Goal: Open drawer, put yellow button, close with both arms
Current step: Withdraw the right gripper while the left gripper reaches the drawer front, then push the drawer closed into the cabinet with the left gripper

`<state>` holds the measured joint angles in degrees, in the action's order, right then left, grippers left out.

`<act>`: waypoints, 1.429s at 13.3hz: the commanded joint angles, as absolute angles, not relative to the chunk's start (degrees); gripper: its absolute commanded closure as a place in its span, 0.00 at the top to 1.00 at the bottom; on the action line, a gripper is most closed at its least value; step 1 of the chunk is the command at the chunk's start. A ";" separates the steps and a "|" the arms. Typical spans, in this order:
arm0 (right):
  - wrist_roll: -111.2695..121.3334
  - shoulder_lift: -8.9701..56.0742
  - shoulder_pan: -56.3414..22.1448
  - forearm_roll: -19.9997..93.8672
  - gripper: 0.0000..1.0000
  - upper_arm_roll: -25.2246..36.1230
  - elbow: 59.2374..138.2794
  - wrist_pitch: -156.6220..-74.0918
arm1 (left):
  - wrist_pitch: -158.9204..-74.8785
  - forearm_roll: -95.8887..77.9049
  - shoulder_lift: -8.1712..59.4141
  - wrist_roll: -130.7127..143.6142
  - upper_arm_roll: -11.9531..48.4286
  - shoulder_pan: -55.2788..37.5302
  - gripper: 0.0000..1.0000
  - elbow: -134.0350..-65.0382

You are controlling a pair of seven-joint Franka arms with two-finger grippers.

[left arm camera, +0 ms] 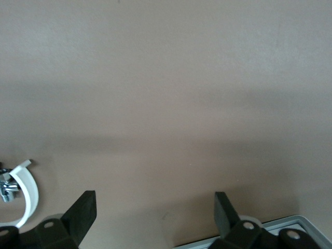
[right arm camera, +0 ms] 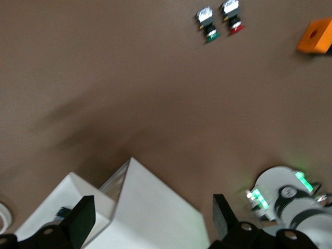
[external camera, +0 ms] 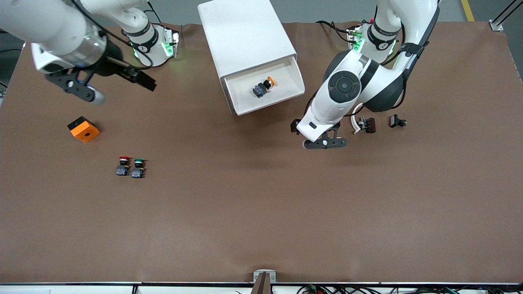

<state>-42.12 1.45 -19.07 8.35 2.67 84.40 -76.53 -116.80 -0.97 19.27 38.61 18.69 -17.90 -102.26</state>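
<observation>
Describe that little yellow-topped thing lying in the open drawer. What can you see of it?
The small push-button with a yellow-orange mushroom cap has a black body and a bluish base. It lies tipped on its side on the floor of the pulled-out top white drawer, cap pointing toward the cabinet. Only the drawer floor touches it; neither hand is near it.

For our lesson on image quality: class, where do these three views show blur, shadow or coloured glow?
Front view: sharp, soft shadow below the left gripper. Right wrist view: motion-smeared, green glow at an arm base. Left wrist view: a broad dim band across the table.
</observation>
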 commanded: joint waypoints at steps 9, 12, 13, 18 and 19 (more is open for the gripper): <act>-1.49 -7.03 3.43 1.00 1.00 1.32 97.21 -87.54 | -111.38 -9.83 22.24 46.66 19.51 -28.99 1.00 -101.34; -1.67 -6.86 3.34 -0.79 1.00 1.23 95.72 -87.36 | -108.03 -14.22 22.32 47.29 19.60 -31.63 1.00 -101.34; -1.76 -6.86 3.34 -0.88 1.00 1.14 95.45 -87.36 | -107.23 -14.76 22.32 47.37 19.60 -32.34 1.00 -101.34; -1.50 -6.33 3.43 -0.79 1.00 1.14 92.55 -86.31 | -105.91 -17.23 23.12 48.33 19.69 -35.24 1.00 -101.51; -1.32 -6.33 3.43 -0.88 1.00 1.14 92.46 -85.18 | -105.82 -17.23 23.20 49.12 19.69 -35.51 1.00 -101.51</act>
<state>-1.72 -6.08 3.06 0.37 1.53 93.12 -86.83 -107.17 -15.69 22.95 47.76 19.41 -34.39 -102.05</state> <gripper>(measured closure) 0.000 0.000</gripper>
